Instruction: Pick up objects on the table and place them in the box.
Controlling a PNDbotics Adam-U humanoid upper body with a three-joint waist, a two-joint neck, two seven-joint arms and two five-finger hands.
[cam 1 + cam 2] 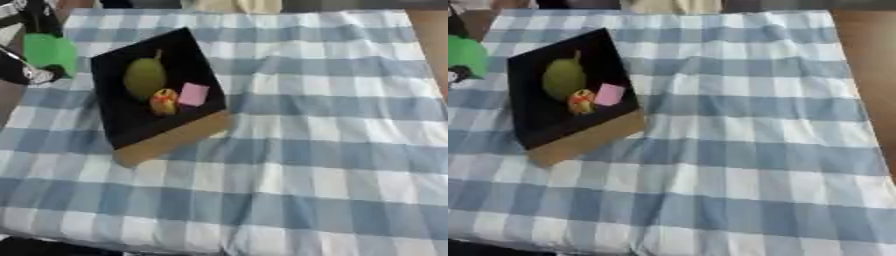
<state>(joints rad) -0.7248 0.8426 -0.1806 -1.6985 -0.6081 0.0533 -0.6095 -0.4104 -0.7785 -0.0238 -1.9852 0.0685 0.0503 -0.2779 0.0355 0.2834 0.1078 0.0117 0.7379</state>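
Box [131, 125] sits on the left part of the checked cloth [332, 150], black inside, with a tan wall along its near edge. Starting at far left, my left hand [26, 70] shows at the upper-left edge holding a green thing [51, 52] off to the left of the box; I can't tell how the fingers lie on it, spread or pinched. Next, inside the box: a green pear-like fruit [144, 77] with its stem pointing away from me, long axis running near to far; just beside it at its near end a small yellow-and-red item [164, 101], and touching that, a pink block [193, 94]. To the right of the box I see only cloth. My right hand is out of both views. My read: three items are in, the green thing looks like the last one, nearly done. Box long axis runs near-far, tilted, near end swung slightly right.
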